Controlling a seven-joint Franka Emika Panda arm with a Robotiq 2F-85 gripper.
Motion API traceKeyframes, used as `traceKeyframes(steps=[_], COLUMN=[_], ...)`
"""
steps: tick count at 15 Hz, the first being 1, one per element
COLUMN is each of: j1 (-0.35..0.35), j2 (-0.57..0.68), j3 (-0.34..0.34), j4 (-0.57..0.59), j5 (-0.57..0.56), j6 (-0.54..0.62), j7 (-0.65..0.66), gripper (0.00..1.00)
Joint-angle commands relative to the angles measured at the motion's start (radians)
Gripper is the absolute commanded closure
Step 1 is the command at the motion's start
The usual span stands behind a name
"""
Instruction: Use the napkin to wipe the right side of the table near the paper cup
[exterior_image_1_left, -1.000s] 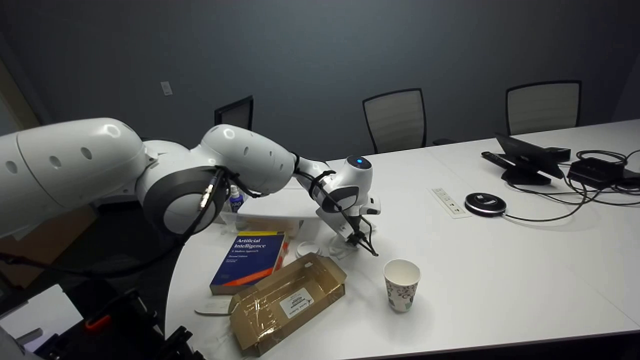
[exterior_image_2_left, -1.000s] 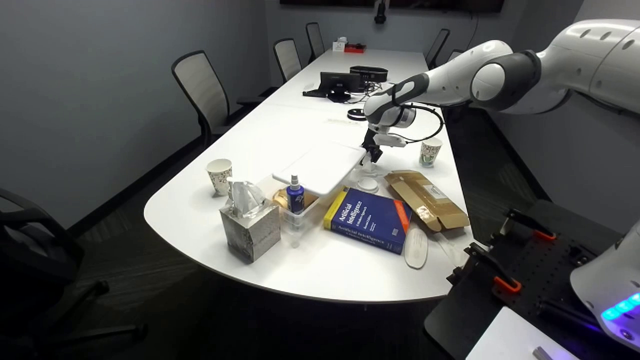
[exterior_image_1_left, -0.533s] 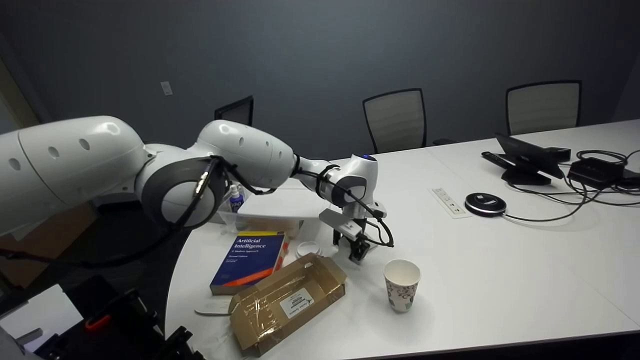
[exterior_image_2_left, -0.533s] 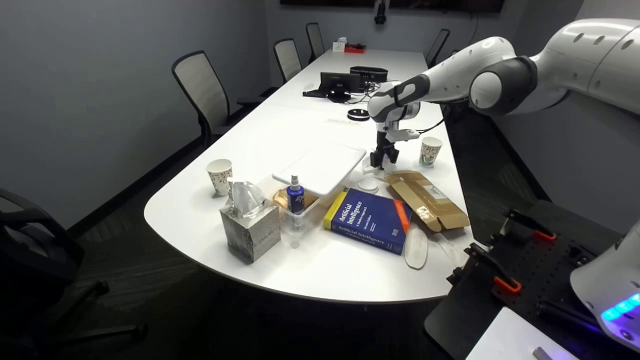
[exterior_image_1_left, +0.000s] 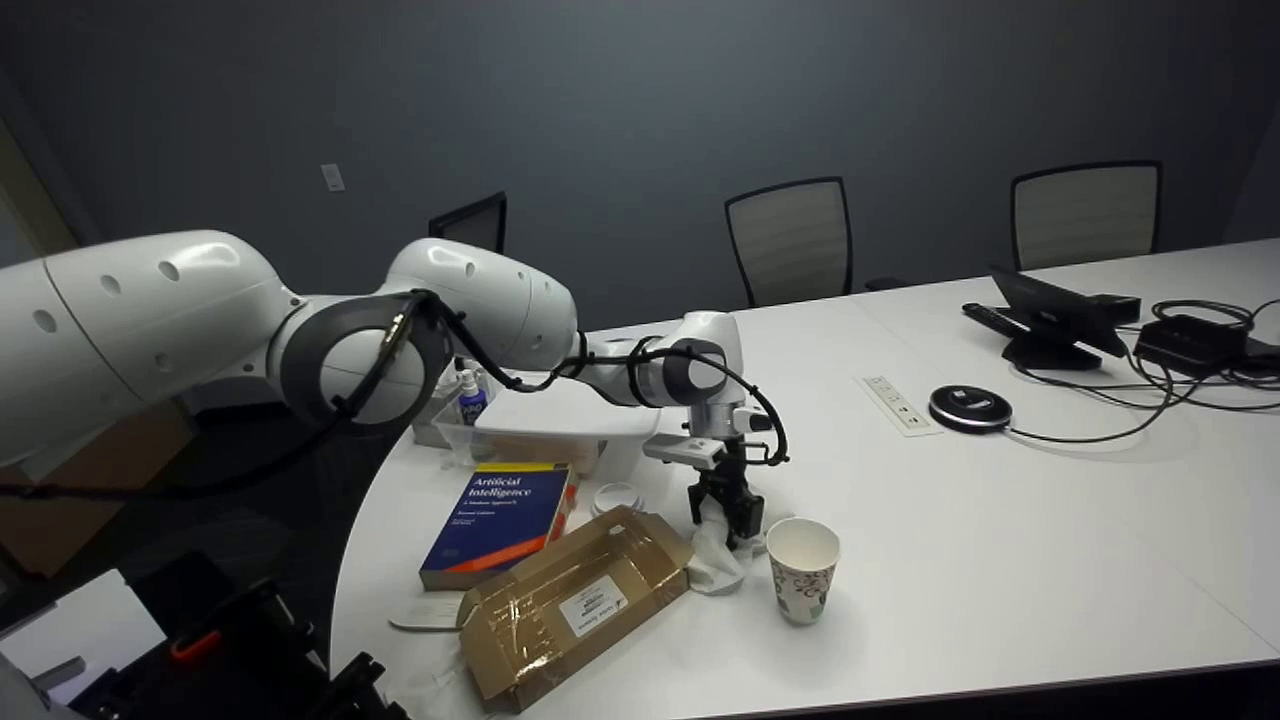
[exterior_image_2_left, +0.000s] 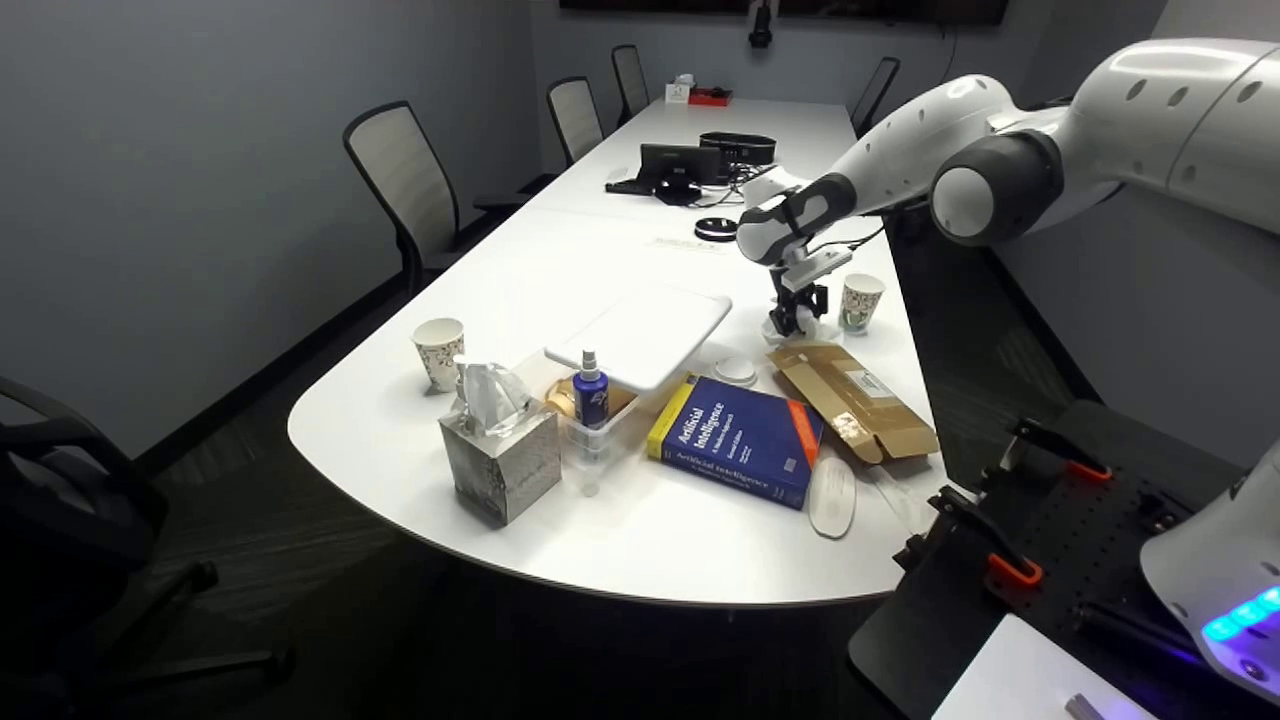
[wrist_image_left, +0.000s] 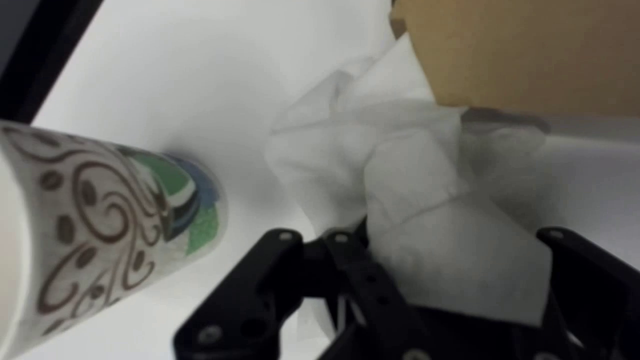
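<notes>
- Napkin (wrist_image_left: 345, 145), a crumpled, soft white sheet, spreads beneath the black claw (exterior_image_1_left: 722, 515) onto the smooth white table (exterior_image_1_left: 960, 560), between the open tan cardboard box (wrist_image_left: 525, 55) and the tapered, swirl-patterned whitish paper cup (exterior_image_1_left: 803, 575).
- The claw grasps it, a fold pinched between the jaws.
- The cup stands upright, right of the claw in both exterior views; the wrist view shows bare table between cup and napkin.
- A wide stroke rightward could tip the cup, likely light; the table's edge is near, so it might roll off.
- The napkin reaches the box's edge, contact unclear; a snag there could tear the sheet.
</notes>
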Motion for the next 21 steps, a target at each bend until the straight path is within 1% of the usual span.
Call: traceKeyframes(steps=[1,3,5,6,8,11,14,17,18,21], j1=[0.059,0.079,0.09,0.092,0.082,0.07,0.07,0.045,0.037,0.025], j2=[0.001,0.003,0.004,0.004,0.005,0.007,0.006,0.005,-0.023,-0.078], j3=[-0.064,-0.071,-0.053,-0.04,0.007,0.055,0.028,0.045,0.06,0.062], j4=[-0.021,-0.026,-0.034,-0.041,-0.061,-0.08,-0.061,-0.011,-0.034,-0.06], j5=[-0.085,-0.116,-0.119,-0.109,-0.069,-0.019,-0.01,0.015,0.0,-0.01], j6=[0.075,0.131,0.201,0.234,0.312,0.384,0.366,0.328,0.331,0.327], j7=[0.147,0.202,0.227,0.229,0.217,0.181,0.19,0.128,0.112,0.049], gripper=[0.97,0.97,0.97,0.97,0.97,0.97,0.97,0.97,0.97,0.97])
